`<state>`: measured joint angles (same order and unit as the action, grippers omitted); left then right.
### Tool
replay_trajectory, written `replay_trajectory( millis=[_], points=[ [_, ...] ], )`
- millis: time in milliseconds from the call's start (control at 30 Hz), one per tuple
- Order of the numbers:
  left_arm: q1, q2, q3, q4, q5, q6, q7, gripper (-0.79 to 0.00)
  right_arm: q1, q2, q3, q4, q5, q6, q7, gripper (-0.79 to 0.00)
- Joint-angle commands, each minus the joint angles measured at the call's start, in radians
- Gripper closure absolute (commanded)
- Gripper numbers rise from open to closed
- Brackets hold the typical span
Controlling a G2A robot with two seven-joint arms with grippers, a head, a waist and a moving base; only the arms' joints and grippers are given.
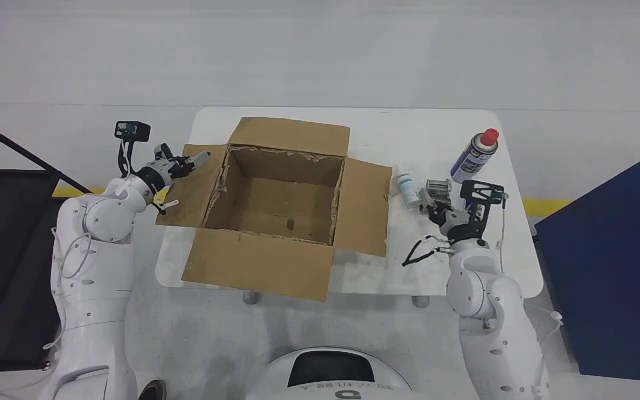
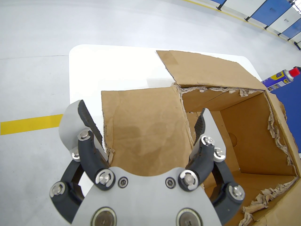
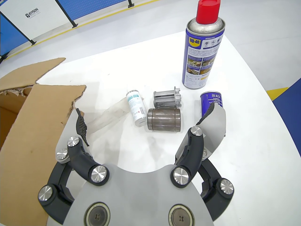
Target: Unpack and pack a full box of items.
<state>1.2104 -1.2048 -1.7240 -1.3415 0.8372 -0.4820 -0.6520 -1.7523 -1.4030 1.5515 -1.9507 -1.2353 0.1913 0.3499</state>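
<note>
An open cardboard box (image 1: 280,195) stands mid-table, flaps spread, with nothing visible inside. My left gripper (image 2: 142,116) is open above the box's left flap (image 2: 143,128), at the table's left edge (image 1: 190,162). My right gripper (image 3: 148,115) is open over the items on the right: a dark metal cylinder (image 3: 164,120), a ribbed grey metal part (image 3: 167,99), a small white bottle (image 3: 135,107) and a short blue can (image 3: 211,99), all lying down. A tall blue spray can with a red cap (image 3: 204,45) stands upright behind them (image 1: 474,155).
The white table (image 1: 400,135) has bare room behind the box and along its right side. A crumpled whitish wrapper (image 3: 110,116) lies beside the white bottle. The box's right flap (image 3: 35,118) lies close to my right gripper. Blue panels stand on the floor around.
</note>
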Motion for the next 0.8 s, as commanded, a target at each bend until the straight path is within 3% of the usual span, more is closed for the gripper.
replay_trajectory(
  millis=[0, 367, 767],
  points=[
    [0.0, 0.0, 0.0, 0.0, 0.0, 0.0, 0.0, -0.785, 0.03, 0.001, -0.002, 0.032, -0.004, 0.009, 0.035, -0.785],
    [0.0, 0.0, 0.0, 0.0, 0.0, 0.0, 0.0, -0.785, 0.262, -0.008, -0.109, 0.308, -0.175, 0.169, 0.208, -0.785],
    [0.0, 0.0, 0.0, 0.0, 0.0, 0.0, 0.0, -0.785, 0.328, -0.012, -0.108, 0.404, -0.186, 0.2, 0.262, -0.785]
  ],
)
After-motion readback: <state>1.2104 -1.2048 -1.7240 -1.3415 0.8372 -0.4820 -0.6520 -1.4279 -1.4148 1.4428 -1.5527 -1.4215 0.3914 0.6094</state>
